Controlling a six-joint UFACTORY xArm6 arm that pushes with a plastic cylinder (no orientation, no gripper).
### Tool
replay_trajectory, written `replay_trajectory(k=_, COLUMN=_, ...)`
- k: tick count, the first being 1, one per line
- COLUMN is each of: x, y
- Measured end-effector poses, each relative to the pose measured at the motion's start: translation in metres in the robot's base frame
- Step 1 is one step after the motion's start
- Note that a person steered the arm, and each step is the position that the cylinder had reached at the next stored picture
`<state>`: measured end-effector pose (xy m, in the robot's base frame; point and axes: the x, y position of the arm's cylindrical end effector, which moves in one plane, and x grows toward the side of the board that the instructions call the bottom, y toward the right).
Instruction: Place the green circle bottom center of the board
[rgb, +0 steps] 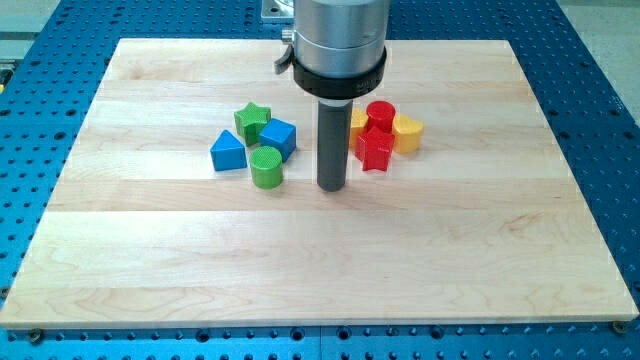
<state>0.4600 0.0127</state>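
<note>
The green circle (266, 167) is a short green cylinder standing on the wooden board (320, 270), left of the board's middle. My tip (332, 187) rests on the board to the right of the green circle, apart from it by about one block width. The rod rises from the tip to the arm's grey housing at the view's top.
A green star (252, 119), a blue cube (279, 136) and a blue triangle (227, 151) cluster just above and left of the green circle. To the right of the rod stand a red cylinder (380, 114), a red star (375, 150), a yellow heart (407, 131) and a yellow block (358, 122) partly hidden by the rod.
</note>
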Motion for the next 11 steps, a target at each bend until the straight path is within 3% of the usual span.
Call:
replay_trajectory(k=2, x=-0.088, y=-0.065)
replay_trajectory(k=5, x=-0.104, y=-0.082)
replay_trajectory(k=6, x=-0.079, y=-0.082)
replay_trajectory(k=7, x=-0.023, y=-0.079)
replay_trajectory(k=11, x=0.058, y=-0.057)
